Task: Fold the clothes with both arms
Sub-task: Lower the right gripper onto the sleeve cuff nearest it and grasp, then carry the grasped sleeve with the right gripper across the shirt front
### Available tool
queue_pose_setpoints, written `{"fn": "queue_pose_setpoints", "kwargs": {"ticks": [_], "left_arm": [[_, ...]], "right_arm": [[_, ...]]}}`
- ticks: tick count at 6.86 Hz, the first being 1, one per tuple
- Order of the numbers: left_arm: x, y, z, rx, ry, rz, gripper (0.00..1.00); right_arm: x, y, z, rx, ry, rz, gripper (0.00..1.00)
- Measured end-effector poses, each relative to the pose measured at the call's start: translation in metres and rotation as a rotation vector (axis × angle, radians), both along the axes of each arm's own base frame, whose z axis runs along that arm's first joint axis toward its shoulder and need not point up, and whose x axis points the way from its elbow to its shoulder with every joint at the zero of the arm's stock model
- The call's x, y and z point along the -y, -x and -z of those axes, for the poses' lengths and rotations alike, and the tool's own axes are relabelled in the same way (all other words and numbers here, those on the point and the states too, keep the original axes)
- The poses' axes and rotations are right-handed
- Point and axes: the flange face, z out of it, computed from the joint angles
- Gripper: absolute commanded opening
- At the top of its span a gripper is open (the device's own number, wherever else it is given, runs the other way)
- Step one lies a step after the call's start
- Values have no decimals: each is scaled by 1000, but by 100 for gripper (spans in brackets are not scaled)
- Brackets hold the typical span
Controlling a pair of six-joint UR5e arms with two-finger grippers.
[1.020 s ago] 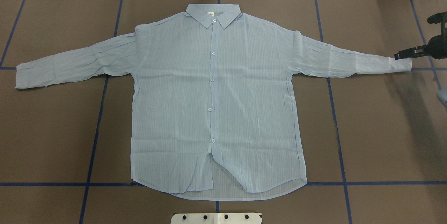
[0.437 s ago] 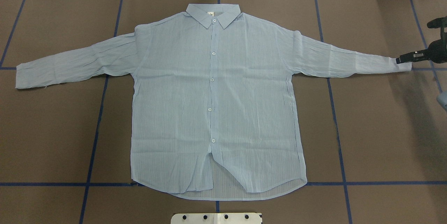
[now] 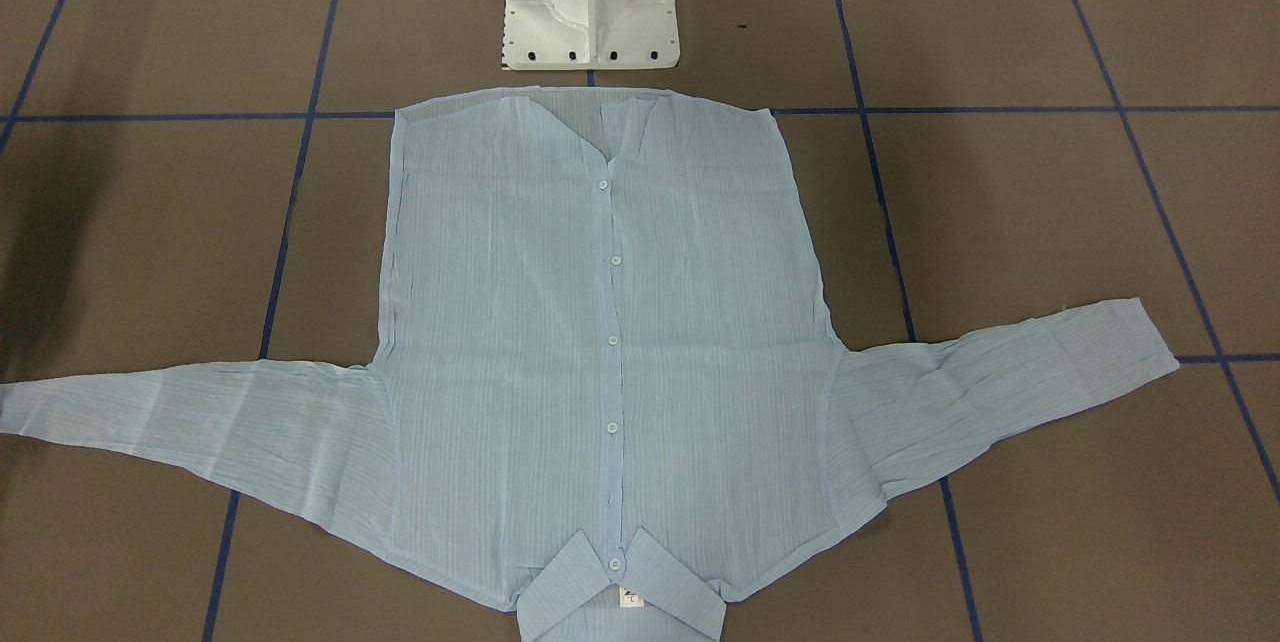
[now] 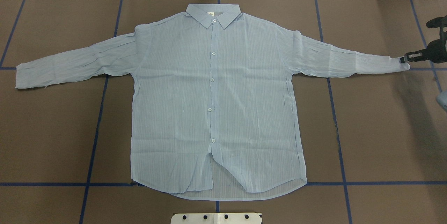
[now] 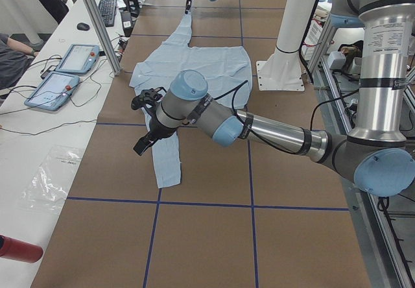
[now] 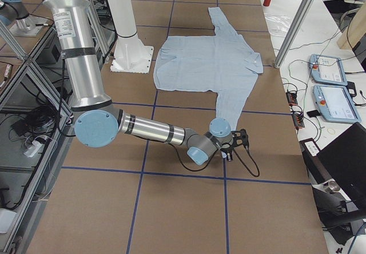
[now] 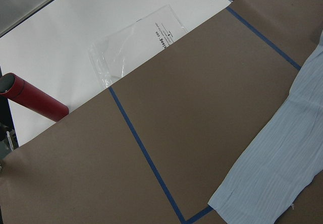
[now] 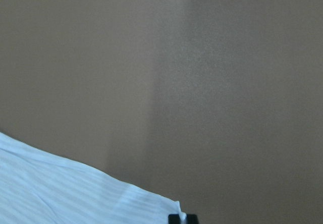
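Shirt [image 4: 213, 102], light blue and finely striped, lies flat and face up on the brown bench [image 4: 384, 129]; it is buttoned, with both sleeves spread outward, the collar on the side away from the robot and the hem toward the white pedestal [image 3: 590, 2]; the front parts slightly below the lowest button; blue tape lines [image 4: 94, 136] grid the bench.

Left arm [image 5: 259, 129] extends above the bench toward the sleeve on the robot's left; the left gripper [image 5: 144, 144] hangs just beside that sleeve near its cuff, apart from the fabric; the state of its jaws cannot be told.

Right arm [image 6: 148, 131] runs low over the bench; the right gripper [image 4: 407, 58] sits at the very end of the other sleeve's cuff, two black fingertips with the cuff corner between them in the wrist view; whether the jaws are clamped on the fabric cannot be told.

On the white surface beyond the bench edge lie a clear plastic bag [image 7: 136, 42] and a red cylinder [image 7: 35, 100].
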Motion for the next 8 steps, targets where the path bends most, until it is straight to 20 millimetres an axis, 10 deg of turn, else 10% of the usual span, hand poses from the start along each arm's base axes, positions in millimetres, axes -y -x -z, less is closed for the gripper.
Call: {"fn": "queue_pose_setpoints", "kwargs": {"ticks": [2,5,6,8], "left_arm": [[0,0,-1,0,1,0,100],[1,0,-1,-2,3,2,100],[1,0,0,-2,3,2,100],[1,0,0,-2,3,3,100]], "right_arm": [[4,-2,32,37,-28,-27,0],[21,3,134,153,-17,-153,0],[28,20,177,187,-3,-214,0],[39,117,274,196,30,-342,0]]}}
